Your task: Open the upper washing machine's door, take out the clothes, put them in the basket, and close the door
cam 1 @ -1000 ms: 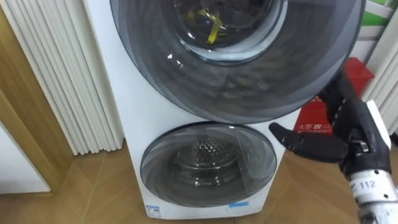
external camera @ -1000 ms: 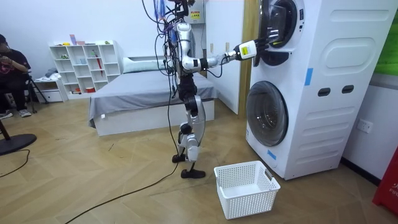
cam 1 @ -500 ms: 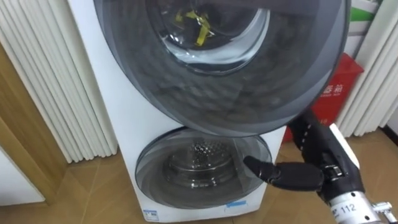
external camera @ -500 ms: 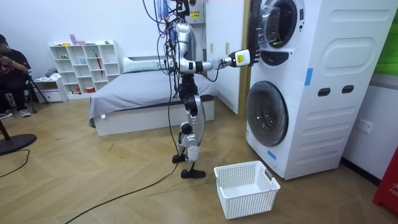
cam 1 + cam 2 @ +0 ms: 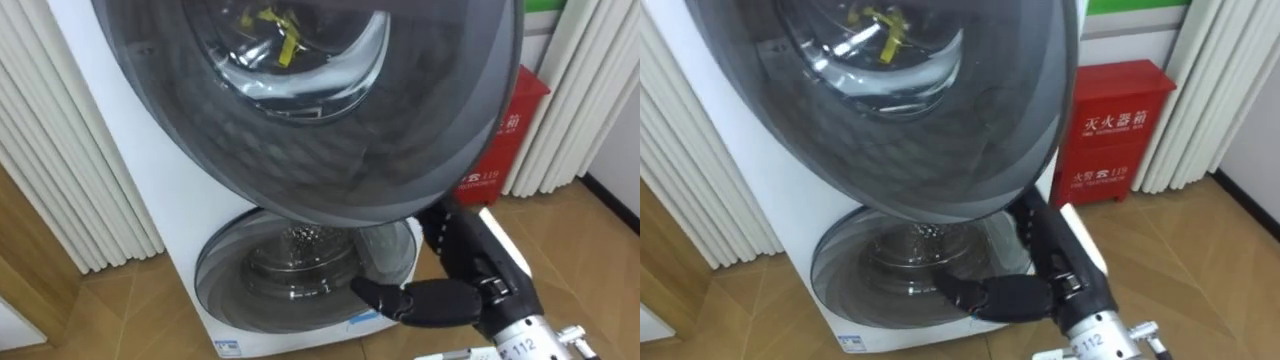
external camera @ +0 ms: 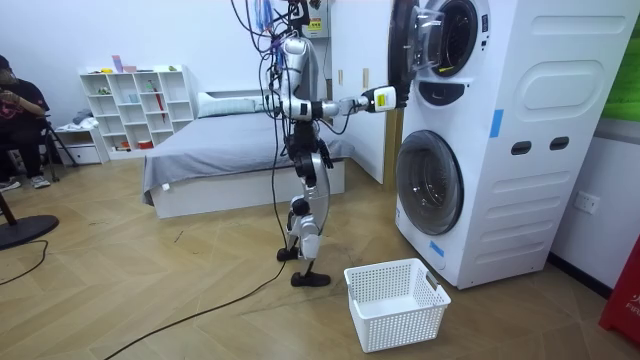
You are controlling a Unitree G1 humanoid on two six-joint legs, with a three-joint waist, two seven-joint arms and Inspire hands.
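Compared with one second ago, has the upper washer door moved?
Yes. The upper door swung open toward the room view's left, away from the washer body.

The white washing machine (image 6: 520, 150) has its upper round door (image 5: 330, 140) swung open and its lower door (image 5: 300, 275) closed. Behind the upper glass is something yellow (image 5: 283, 47), perhaps clothes.

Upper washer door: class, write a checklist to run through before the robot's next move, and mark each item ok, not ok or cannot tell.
1. The upper door stands partly open, seen in the room view: ok.
2. The right hand is at that door's lower edge: ok.
3. Firm hold on the door: cannot tell.
4. Clothes inside: cannot tell; a yellow thing shows through the glass.
5. The basket is on the floor before the machine: ok.
6. The lower door is shut: ok.
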